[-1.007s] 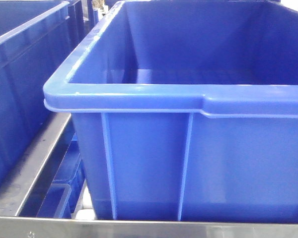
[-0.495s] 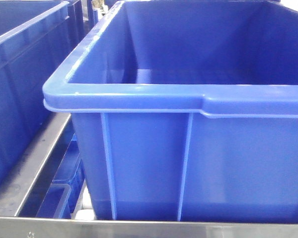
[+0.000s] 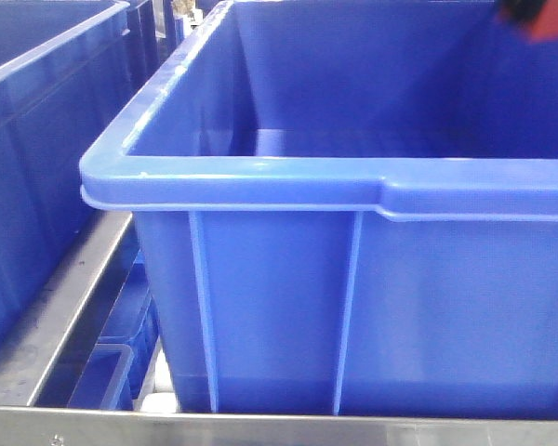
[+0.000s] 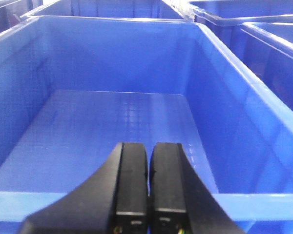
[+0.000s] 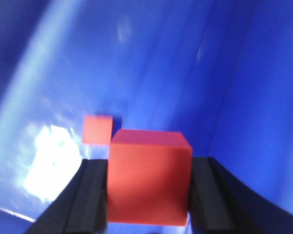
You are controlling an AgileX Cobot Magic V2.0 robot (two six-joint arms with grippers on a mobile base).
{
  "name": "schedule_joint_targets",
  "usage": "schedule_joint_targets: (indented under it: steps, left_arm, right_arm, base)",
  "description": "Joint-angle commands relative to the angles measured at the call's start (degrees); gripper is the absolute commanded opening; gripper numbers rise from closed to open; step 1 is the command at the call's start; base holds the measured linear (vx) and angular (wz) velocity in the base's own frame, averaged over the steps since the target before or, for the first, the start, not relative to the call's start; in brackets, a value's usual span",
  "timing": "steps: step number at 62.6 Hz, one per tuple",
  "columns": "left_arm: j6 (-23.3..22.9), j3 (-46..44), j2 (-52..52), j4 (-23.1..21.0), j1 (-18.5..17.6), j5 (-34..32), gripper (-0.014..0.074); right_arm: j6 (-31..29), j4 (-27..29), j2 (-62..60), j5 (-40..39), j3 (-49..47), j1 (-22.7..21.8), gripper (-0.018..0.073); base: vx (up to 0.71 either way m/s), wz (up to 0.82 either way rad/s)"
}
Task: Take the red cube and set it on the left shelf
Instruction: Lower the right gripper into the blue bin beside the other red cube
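Observation:
The red cube (image 5: 149,187) is held between the two black fingers of my right gripper (image 5: 147,163), inside a blue bin, close to its glossy wall. In the front view a blurred red and black shape (image 3: 539,19) shows at the top right corner, over the large blue bin (image 3: 260,177). A smaller red patch (image 5: 97,129) shows on the blue wall behind the cube; I cannot tell whether it is a reflection or a second cube. My left gripper (image 4: 149,148) is shut and empty, above the near rim of an empty blue bin (image 4: 234,87).
A second blue bin (image 3: 37,111) stands to the left of the large one. A metal shelf rail (image 3: 56,316) runs between them and along the bottom edge (image 3: 260,429). Smaller blue bins (image 3: 102,372) sit on the level below. More blue bins (image 4: 273,44) stand behind, at the top left.
A red and black shape has come into the top right corner of the front view, above the large bin. The bins have not moved.

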Motion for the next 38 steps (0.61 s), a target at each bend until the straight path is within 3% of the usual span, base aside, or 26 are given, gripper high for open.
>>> schedule_joint_targets:
  steps: [1, 19, 38]
  left_arm:
    - [-0.31, 1.36, -0.7, -0.08, -0.31, -4.09, 0.0102]
    - [-0.31, 1.36, -0.7, -0.08, -0.31, -4.09, 0.0102]
    - [-0.31, 1.36, -0.7, -0.08, -0.31, -4.09, 0.0102]
  right_arm:
    - [-0.8, 0.21, 3.29, -0.46, -4.12, -0.04, 0.0107]
    - [-4.71, 6.47, 11.66, -1.58, -4.37, -5.58, 0.0107]
    - [-7.38, 6.86, 16.16, -6.82, -4.37, -9.59, 0.0107]
  base:
    - [0.0, 0.0]
    - [0.0, 0.0]
    - [0.0, 0.0]
